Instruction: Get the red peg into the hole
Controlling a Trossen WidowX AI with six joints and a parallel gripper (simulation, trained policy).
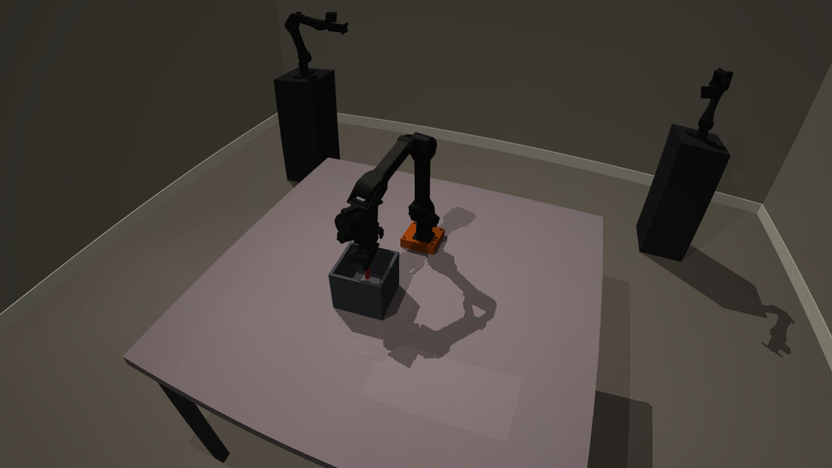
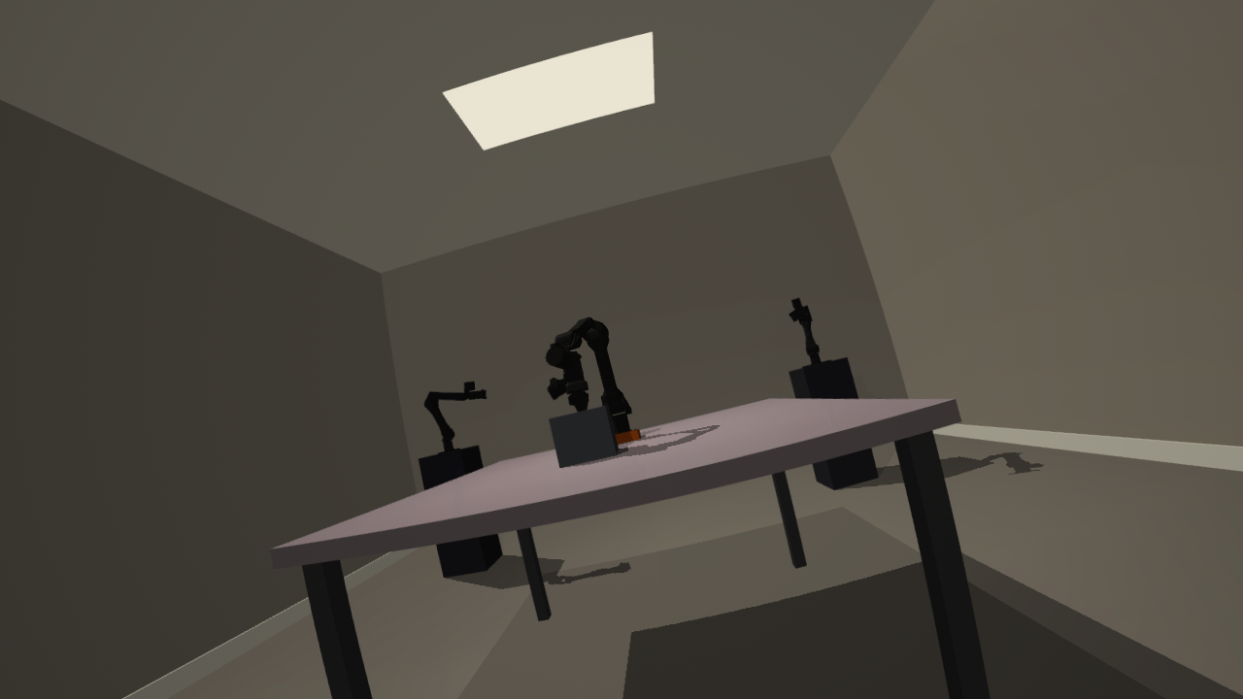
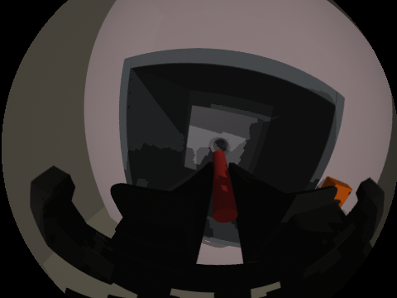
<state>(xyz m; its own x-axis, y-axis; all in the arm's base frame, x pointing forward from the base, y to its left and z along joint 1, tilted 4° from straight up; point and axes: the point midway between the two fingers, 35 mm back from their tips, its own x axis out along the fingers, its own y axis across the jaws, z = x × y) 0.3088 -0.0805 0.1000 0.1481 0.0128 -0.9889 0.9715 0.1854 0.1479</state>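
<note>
The red peg (image 1: 367,273) (image 3: 224,194) is held between the fingers of my gripper (image 1: 366,267) (image 3: 221,166), which is shut on it. The fingers reach down inside the open grey box (image 1: 355,296) (image 2: 584,438) (image 3: 198,55). In the wrist view the peg's far end shows just at the near edge of the dark round hole (image 3: 220,144) in the pale plate (image 3: 203,136) at the bottom. Whether the tip touches the plate cannot be told. The box wall hides the peg and fingertips in the exterior view.
The arm's orange base (image 1: 421,237) (image 2: 628,436) (image 3: 339,190) stands on the pink table (image 1: 249,302) (image 2: 469,495) beside the box. The box walls surround the fingers. Two other arms stand on dark pedestals (image 1: 305,125) (image 1: 682,192) beyond the table.
</note>
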